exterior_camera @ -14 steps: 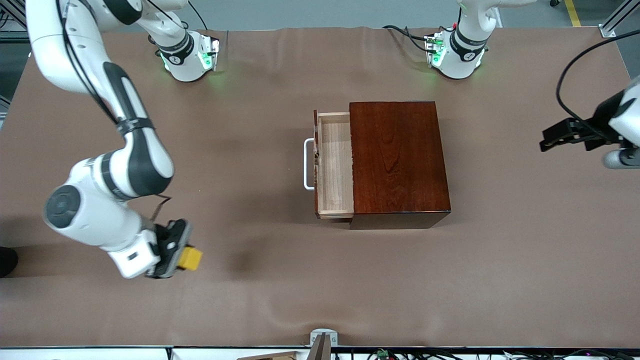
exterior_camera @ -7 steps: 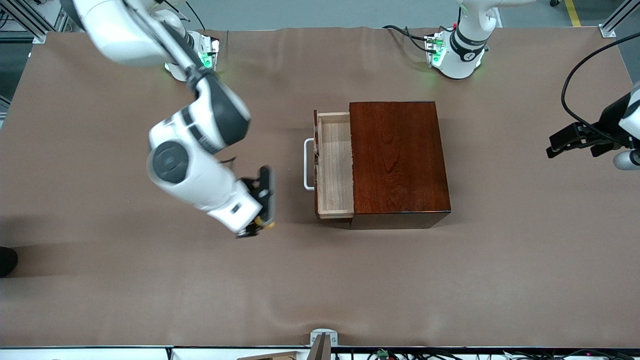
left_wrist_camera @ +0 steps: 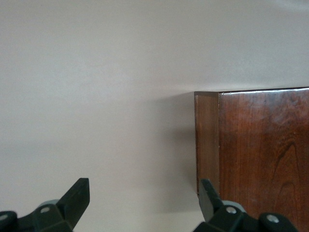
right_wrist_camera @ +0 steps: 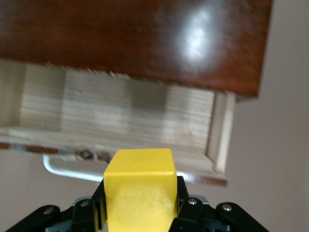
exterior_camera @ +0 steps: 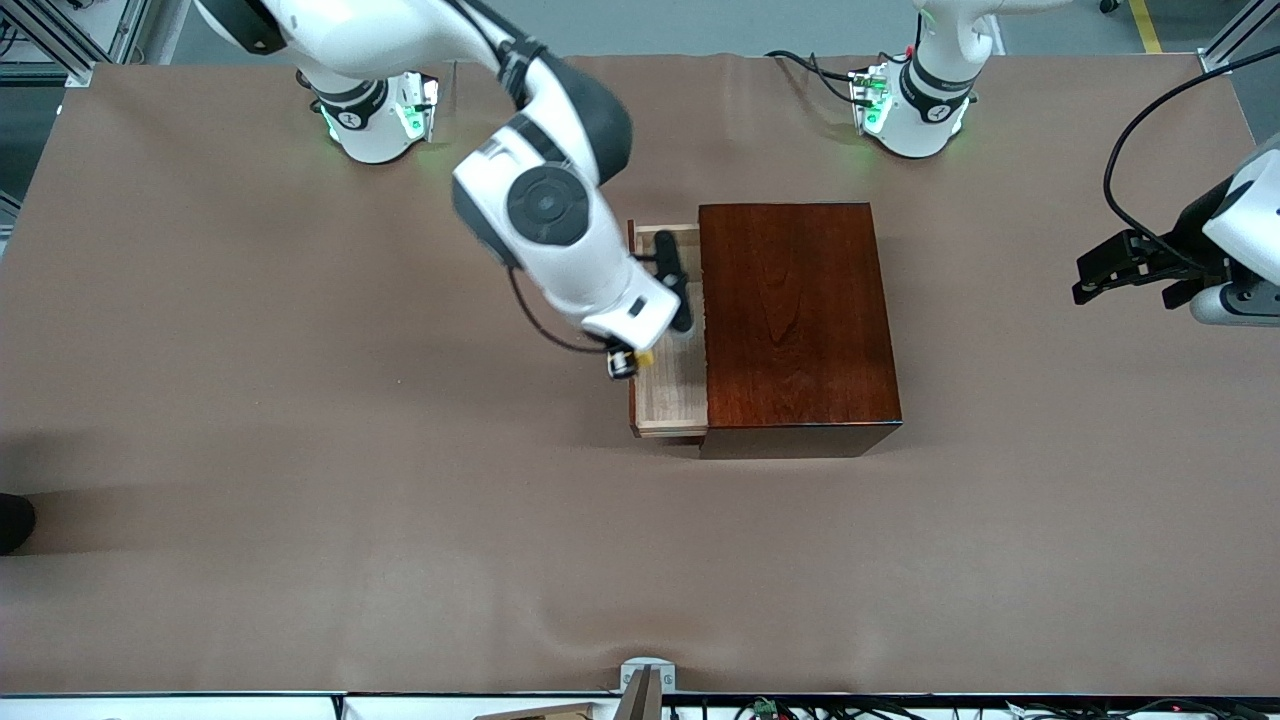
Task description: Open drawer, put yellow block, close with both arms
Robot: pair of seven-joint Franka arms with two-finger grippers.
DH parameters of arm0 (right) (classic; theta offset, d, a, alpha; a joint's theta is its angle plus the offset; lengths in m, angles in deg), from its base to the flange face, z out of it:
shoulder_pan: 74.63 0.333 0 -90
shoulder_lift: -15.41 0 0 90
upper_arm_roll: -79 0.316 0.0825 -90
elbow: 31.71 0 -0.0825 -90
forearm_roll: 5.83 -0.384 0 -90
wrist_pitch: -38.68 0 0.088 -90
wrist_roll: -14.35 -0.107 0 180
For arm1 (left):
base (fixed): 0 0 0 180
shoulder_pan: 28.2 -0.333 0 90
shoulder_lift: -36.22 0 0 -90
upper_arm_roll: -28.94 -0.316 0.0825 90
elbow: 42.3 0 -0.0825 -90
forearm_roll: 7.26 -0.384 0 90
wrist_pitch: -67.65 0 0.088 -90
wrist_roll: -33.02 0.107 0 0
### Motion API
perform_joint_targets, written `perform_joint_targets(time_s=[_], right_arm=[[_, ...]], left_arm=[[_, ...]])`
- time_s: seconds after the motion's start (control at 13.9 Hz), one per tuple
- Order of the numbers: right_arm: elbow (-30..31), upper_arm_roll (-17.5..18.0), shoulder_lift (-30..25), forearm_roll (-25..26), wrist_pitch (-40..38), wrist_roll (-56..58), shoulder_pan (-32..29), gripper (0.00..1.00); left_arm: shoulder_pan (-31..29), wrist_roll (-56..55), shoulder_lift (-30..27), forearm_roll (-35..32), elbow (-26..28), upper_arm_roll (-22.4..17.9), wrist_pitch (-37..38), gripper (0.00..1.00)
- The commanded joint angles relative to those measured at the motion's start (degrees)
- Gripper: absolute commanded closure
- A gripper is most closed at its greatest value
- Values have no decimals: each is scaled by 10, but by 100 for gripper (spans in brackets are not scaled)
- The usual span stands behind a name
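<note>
The drawer (exterior_camera: 668, 403) is pulled out of the dark reddish-brown box (exterior_camera: 795, 320) toward the right arm's end of the table. My right gripper (exterior_camera: 638, 358) hangs over the drawer's handle edge, shut on the yellow block (exterior_camera: 646, 357). In the right wrist view the block (right_wrist_camera: 140, 188) sits between the fingers, with the pale tray (right_wrist_camera: 116, 111) and white handle (right_wrist_camera: 63, 169) below it. The arm hides the handle in the front view. My left gripper (exterior_camera: 1082, 282) is open and empty over the table at the left arm's end; it shows in its wrist view (left_wrist_camera: 143, 203).
The box's corner (left_wrist_camera: 260, 154) shows in the left wrist view, apart from the left gripper. Brown cloth (exterior_camera: 300, 450) covers the table. A small metal mount (exterior_camera: 645, 675) sits at the table edge nearest the camera.
My right arm has swung the yellow block from the table's near part at its own end to over the open drawer. The left gripper has barely shifted.
</note>
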Motion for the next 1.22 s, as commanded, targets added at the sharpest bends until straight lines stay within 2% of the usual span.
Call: perform_joint_targets(time_s=[0.0,0.36,0.93,1.15], right_arm=[[-13,-7,8,14,-9,-17,23,100],[9,-7,22,13,-6,-17,28,100],[60,-7,30,32,73,-45,46,100],[93,-7,31,34,127,-47,49,100]], left_arm=[[-4,11,-15,3,14,2,0,0],[-3,11,-12,3,11,2,5,0],[-3,12,-11,3,6,2,3,0],[-3,12,-11,3,6,2,4,0]])
